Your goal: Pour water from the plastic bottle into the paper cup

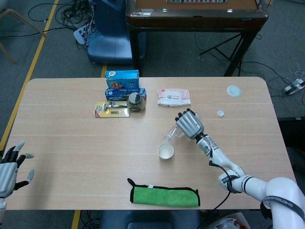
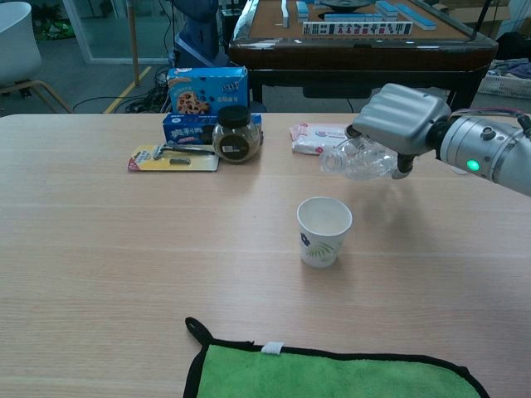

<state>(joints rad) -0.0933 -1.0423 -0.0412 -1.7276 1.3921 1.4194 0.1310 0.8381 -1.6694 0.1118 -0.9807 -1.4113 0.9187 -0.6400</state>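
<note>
My right hand (image 1: pixel 189 124) (image 2: pixel 397 118) grips a clear plastic bottle (image 2: pixel 358 159) (image 1: pixel 174 133), uncapped and tipped past level, its mouth pointing down-left. The mouth hangs above and slightly beyond the far rim of the white paper cup (image 2: pixel 323 230) (image 1: pixel 166 151), which stands upright on the table. No stream of water is visible. My left hand (image 1: pixel 10 168) hovers open at the table's near left edge, fingers spread, holding nothing; only the head view shows it.
A green cloth (image 1: pixel 165 195) (image 2: pixel 332 373) lies in front of the cup. Behind it are a dark-lidded jar (image 2: pixel 236 134), blue cookie boxes (image 2: pixel 207 91), a razor card (image 2: pixel 172 157) and a wipes pack (image 1: pixel 173 97). A small bottle cap (image 1: pixel 220 113) and a round lid (image 1: pixel 233 90) lie far right.
</note>
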